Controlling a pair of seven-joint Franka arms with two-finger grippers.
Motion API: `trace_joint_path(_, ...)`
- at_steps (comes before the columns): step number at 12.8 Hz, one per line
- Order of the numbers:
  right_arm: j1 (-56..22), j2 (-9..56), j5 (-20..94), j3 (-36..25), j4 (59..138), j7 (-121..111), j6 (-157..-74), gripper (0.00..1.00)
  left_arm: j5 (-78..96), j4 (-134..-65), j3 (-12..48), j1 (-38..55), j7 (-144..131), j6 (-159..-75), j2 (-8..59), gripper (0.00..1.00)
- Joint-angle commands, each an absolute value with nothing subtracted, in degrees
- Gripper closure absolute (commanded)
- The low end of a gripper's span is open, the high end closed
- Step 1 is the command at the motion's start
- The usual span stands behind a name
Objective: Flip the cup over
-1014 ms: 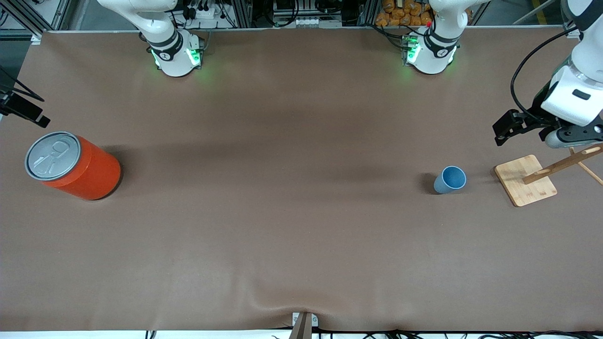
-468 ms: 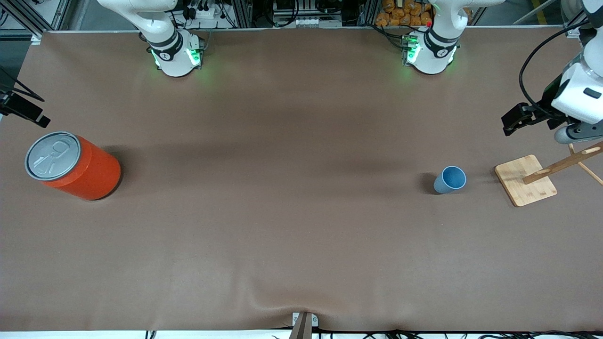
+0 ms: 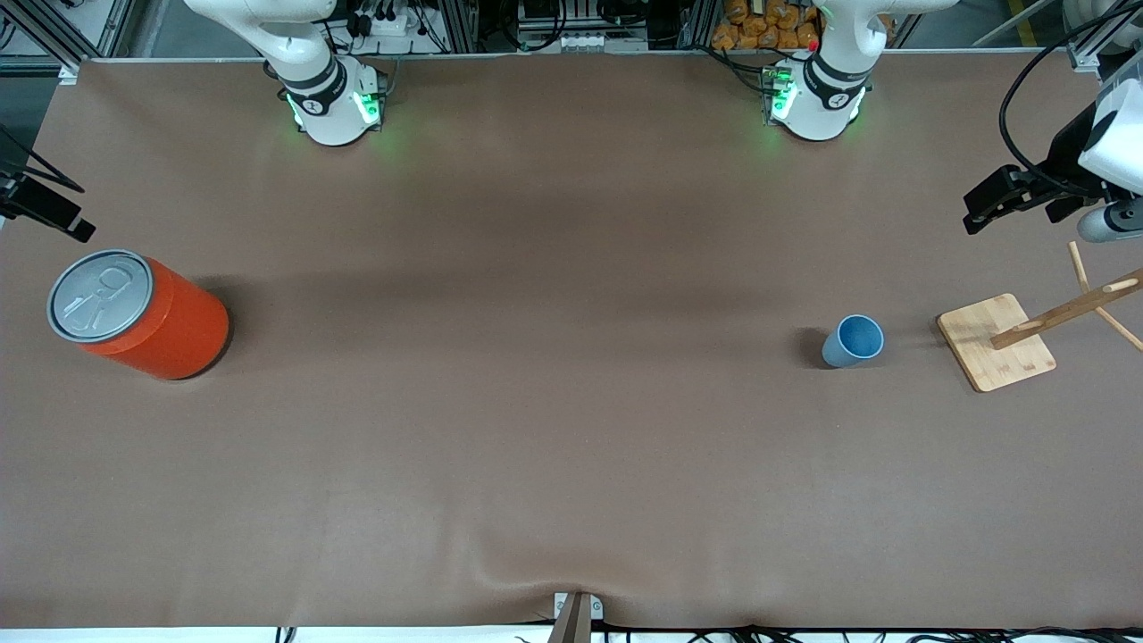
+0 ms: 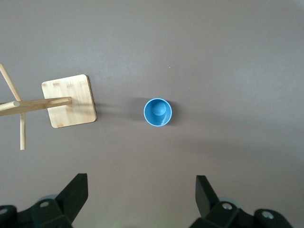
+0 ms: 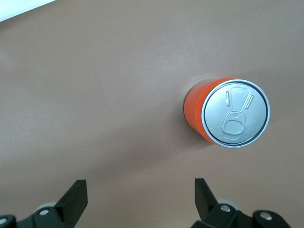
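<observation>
the blue cup [image 3: 854, 340] stood upright, mouth up, beside the wooden rack's base [image 3: 996, 342]. left gripper [image 4: 141, 197] hung spread and empty, cut off at frame's edge; right gripper [image 5: 140, 198] likewise, over the orange can [image 5: 228, 114].

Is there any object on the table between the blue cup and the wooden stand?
No. In the front view only bare brown table lies between the cup and the wooden stand; the left wrist view shows the same empty gap.
</observation>
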State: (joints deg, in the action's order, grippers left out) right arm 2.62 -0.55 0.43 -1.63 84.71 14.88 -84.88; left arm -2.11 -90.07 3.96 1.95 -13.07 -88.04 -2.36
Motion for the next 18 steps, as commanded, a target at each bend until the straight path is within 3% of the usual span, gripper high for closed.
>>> trace_joint_path(1, 3.6, -1.0, 0.4, -0.9, 84.8, 14.4, -84.7, 0.00, -1.1, -89.5, 3.0, 2.8, -12.3, -87.0, -2.8, 0.00)
trace_joint_path(18, 3.7, -1.0, 0.4, -0.9, 84.7, 14.4, -84.6, 0.00, -1.1, -87.7, 3.6, 3.0, -12.1, -86.2, -1.1, 0.00)
